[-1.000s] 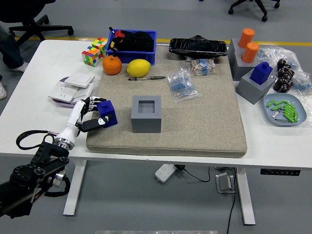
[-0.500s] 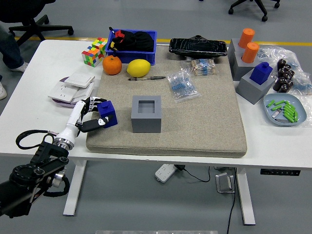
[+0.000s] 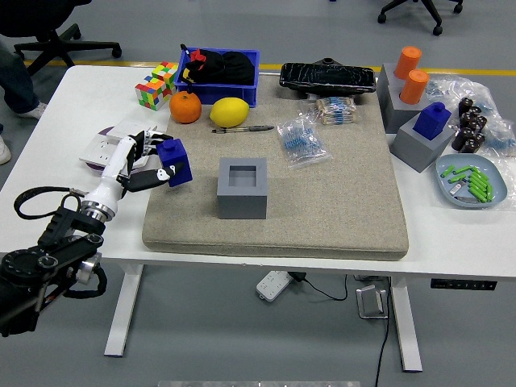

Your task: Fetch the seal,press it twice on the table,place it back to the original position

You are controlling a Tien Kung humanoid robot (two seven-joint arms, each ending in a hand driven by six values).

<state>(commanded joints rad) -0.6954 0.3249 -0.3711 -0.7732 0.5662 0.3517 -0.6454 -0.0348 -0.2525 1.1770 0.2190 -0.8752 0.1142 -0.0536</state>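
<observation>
My left hand (image 3: 151,165) comes in from the lower left and is shut on the blue seal (image 3: 175,161). It holds the seal tilted, a little above the left edge of the beige mat (image 3: 339,210). The grey holder block (image 3: 242,188) with an empty square recess stands on the mat, to the right of the seal. My right hand is out of view.
An orange (image 3: 186,107), a lemon (image 3: 229,112), a pen (image 3: 242,129) and a blue bin (image 3: 219,76) lie behind. White boxes (image 3: 113,145) sit to the left of my hand. Another blue seal (image 3: 433,118) in a grey holder, orange cylinders (image 3: 411,74) and a tray (image 3: 472,181) are at the right.
My left hand has lifted the blue seal off the mat and moved it up and slightly away; the arm has risen with it.
</observation>
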